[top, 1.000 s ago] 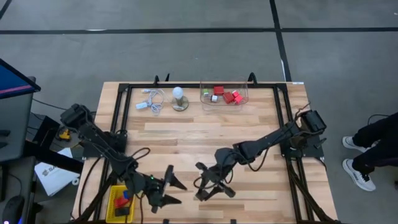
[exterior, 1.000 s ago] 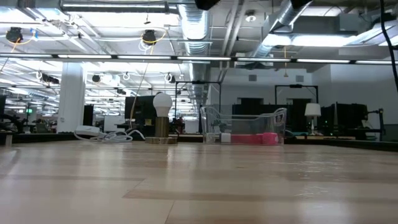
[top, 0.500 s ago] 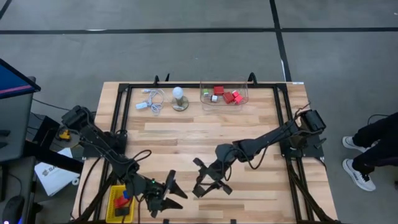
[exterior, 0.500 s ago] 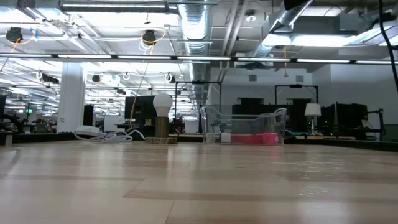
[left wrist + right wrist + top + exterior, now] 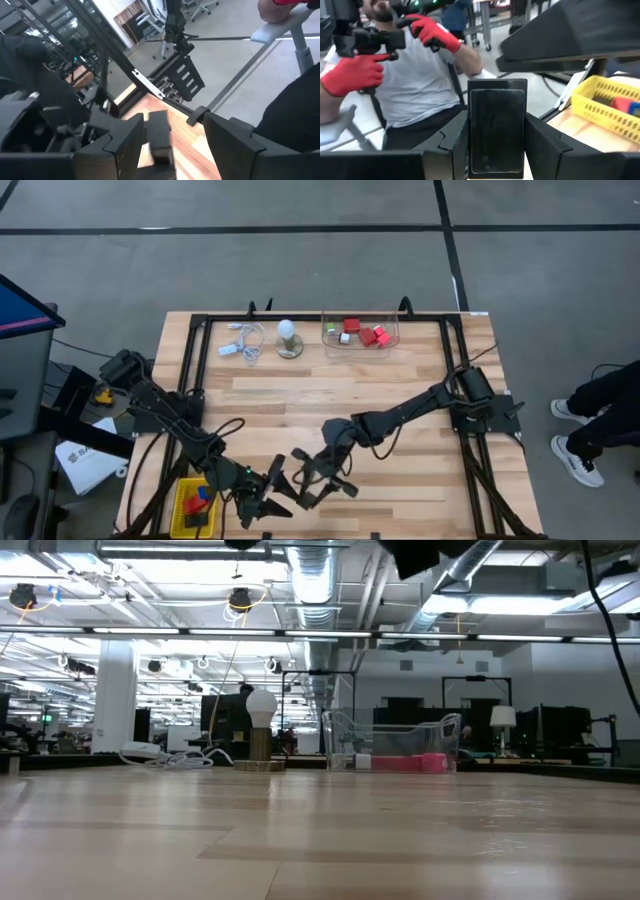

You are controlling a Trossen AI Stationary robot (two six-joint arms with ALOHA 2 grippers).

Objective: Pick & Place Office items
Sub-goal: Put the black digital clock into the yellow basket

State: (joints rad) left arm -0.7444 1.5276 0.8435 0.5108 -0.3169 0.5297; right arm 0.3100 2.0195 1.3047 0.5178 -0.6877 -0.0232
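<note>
Holding a black block [image 5: 497,127], the right gripper [image 5: 318,480] is brought beside the open, empty left gripper [image 5: 268,490], likely for handing over.

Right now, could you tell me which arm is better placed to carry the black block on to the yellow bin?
Probably the left. Its open left gripper sits beside the yellow bin, facing the black block held shut in the right gripper, whose arm is stretched far across the table.
</note>
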